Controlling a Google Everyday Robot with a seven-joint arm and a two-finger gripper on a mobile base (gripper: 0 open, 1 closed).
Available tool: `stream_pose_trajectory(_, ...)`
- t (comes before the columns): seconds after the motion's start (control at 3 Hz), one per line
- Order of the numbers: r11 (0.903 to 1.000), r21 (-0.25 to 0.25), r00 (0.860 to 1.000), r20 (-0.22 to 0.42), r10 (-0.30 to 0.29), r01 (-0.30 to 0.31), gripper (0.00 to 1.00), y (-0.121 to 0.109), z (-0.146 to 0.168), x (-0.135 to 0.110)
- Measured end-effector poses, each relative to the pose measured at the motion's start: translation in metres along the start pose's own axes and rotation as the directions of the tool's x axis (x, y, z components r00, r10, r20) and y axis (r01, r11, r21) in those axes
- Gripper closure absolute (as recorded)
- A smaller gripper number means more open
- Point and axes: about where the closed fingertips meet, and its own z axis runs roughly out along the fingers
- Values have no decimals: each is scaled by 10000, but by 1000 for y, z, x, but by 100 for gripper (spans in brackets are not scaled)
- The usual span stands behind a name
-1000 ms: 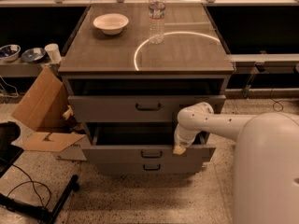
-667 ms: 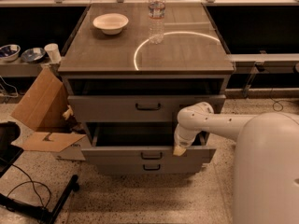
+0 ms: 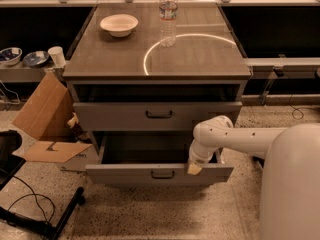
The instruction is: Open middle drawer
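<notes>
The middle drawer (image 3: 125,174) is a wide, low grey front with a small dark bar handle (image 3: 162,174). It stands pulled out of the cabinet, and its deep dark tray (image 3: 145,149) shows behind the front. My gripper (image 3: 194,168) rests on the top rim of this drawer's front, to the right of the handle, at the end of my white arm (image 3: 235,134), which comes in from the right. Above it, the taller-fronted top drawer (image 3: 115,116) stands slightly out. The lowest drawer is hidden under the pulled-out one.
A white bowl (image 3: 119,24) and a water bottle (image 3: 168,14) stand on the cabinet top (image 3: 200,59). An open cardboard box (image 3: 42,114) sits left of the cabinet. Bowls (image 3: 22,57) and a cup (image 3: 56,56) stand on a low shelf. A black stand (image 3: 55,219) with cables lies on the floor, lower left.
The middle drawer has slid a little further out towards the camera and now covers the lowest drawer's front. My gripper has moved with it.
</notes>
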Motion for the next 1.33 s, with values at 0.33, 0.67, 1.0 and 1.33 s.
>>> stream_pose_trajectory(0.33,9996,-148,9997,-64,250,-251,100,17,0,9)
stream_pose_trajectory(0.67,9996,-148,9997,-64,250,-251,100,17,-1,8)
stream_pose_trajectory(1.0,9991,-225,9993,-89,368,-369,98,25,-1,11)
stream_pose_trajectory(1.33,9991,-225,9993,-89,368,-369,76,25,-1,11)
